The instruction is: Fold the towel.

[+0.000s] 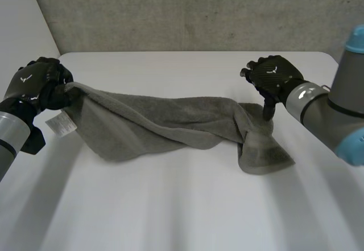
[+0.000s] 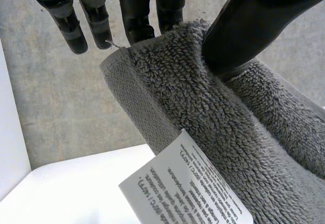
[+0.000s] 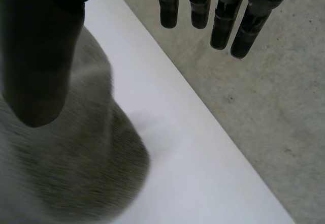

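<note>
A grey towel lies stretched and bunched across the white table. My left hand holds its left corner lifted off the table. In the left wrist view the thumb pinches that corner of the towel against the fingers, and a white care label hangs below. My right hand hovers over the towel's crumpled right end. Its thumb points down onto the towel, while its fingers are straight and apart from the thumb, with nothing between.
The label dangles under the lifted corner. A grey concrete wall rises behind the table's far edge. Bare tabletop lies beside the towel's right end and across the near half of the table.
</note>
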Controlling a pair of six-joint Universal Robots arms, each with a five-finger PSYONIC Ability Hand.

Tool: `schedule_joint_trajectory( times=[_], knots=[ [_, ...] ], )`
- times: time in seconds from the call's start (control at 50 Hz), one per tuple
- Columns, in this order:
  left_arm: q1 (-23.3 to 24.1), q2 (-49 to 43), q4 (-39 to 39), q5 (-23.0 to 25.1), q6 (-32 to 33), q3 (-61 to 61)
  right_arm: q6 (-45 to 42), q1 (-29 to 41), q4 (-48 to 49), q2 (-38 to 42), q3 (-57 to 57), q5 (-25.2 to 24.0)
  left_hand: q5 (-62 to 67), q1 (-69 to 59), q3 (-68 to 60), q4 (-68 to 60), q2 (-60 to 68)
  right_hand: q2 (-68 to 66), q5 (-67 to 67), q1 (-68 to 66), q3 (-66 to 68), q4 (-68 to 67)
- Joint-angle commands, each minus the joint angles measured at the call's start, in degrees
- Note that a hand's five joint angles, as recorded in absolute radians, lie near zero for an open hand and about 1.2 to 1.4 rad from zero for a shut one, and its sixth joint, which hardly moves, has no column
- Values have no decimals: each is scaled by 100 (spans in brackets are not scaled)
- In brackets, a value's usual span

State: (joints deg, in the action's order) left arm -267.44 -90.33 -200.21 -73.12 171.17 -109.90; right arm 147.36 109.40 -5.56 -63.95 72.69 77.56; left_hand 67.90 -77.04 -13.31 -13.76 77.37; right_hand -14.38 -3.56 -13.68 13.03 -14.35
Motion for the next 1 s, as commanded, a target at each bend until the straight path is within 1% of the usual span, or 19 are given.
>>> schedule_joint_trajectory(
  times=[0.02, 0.08, 0.14, 0.26, 0.38, 0.54, 0.56, 0.58, 0.6, 0.64, 0.7, 0.76, 0.8, 0.82, 0.84, 0.86, 0.9, 0.96, 1.0],
  knots=[
    [7, -11, 0, 0, 39, -5, 794, 99, 99, -925, 1333, -240, 210, -296, 331, 376, 263, 438, 356, 368, -303, 435],
    [16, -11, 0, 0, 136, -22, 900, 256, 82, -988, 1755, -512, 210, -296, 331, 376, 263, 438, 356, 368, -303, 435],
    [25, -11, -9, 0, 250, -31, 926, 354, 134, -970, 2090, -575, 210, -296, 331, 376, 263, 418, 335, 348, -303, 435],
    [34, -3, -9, 0, 329, -75, 935, 284, 688, -777, 2346, -478, 210, -296, 331, 376, 263, 110, 28, 40, -303, 435],
    [60, -11, -27, 0, 338, -92, 733, 231, 1374, -241, 2293, -276, 210, -296, 331, 376, 263, 94, 11, 23, -303, 435],
    [69, -11, -211, 0, 346, -198, -374, 117, 1734, 76, 2293, -241, 210, -296, 331, 376, 263, -546, -628, -616, -303, 435],
    [69, -11, -229, 0, 347, -198, -609, 39, 1725, 154, 2285, -232, 210, -296, 331, 376, 263, -1045, -1128, -1116, -303, 435],
    [69, -11, -229, 0, 347, -198, -794, -23, 1717, 207, 2276, -224, 210, -296, 331, 376, 263, -2216, -2299, -2286, -303, 435],
    [69, -11, -229, 0, 347, -198, -796, -24, 1717, 207, 2276, -224, 210, -296, 331, 376, 263, -2228, -2310, -2298, -303, 435],
    [69, -11, -229, 0, 347, -198, -971, -129, 1717, 225, 2241, -329, 210, -296, 331, 376, 263, -5941, -6024, -6012, -303, 435],
    [86, -11, -229, 0, 347, -207, -954, -191, 1725, 216, 2197, -347, 210, -296, 331, 376, 263, -6562, -6644, -6632, -303, 435],
    [87, -11, -229, 0, 347, -207, -796, -323, 1725, 128, 2030, -452, 210, -296, 331, 376, 263, -6562, -6644, -6632, -303, 435],
    [87, -11, -229, 0, 347, -207, -185, -593, 1734, -38, 1567, -452, 210, -296, 331, 376, 263, -6562, -6644, -6632, -303, 435],
    [87, -11, -229, 0, 347, -207, -181, -595, 1734, -39, 1564, -452, 210, -296, 331, 376, 263, -6562, -6644, -6632, -303, 435],
    [87, -11, -229, 0, 347, -207, 272, -839, 1725, -65, 1285, -470, 210, -296, 331, 376, 263, -6562, -6644, -6632, -303, 435],
    [87, -11, -229, 0, 347, -207, 276, -841, 1725, -65, 1283, -470, 210, -296, 331, 376, 263, -6562, -6644, -6632, -303, 435],
    [87, -11, -229, 0, 347, -207, 1273, -1331, 1673, 40, 758, -505, 210, -296, 331, 376, 263, -6562, -6644, -6632, -303, 435],
    [87, -3, -229, 8, 347, -233, 1821, -1596, 1385, 390, 397, -557, 210, -296, 331, 376, 263, -6562, -6644, -6632, -303, 435],
    [95, -3, -229, 8, 347, -242, 1866, -1675, 1113, 566, 230, -558, 210, -296, 331, 376, 263, -6562, -6644, -6632, -303, 435]
  ],
)
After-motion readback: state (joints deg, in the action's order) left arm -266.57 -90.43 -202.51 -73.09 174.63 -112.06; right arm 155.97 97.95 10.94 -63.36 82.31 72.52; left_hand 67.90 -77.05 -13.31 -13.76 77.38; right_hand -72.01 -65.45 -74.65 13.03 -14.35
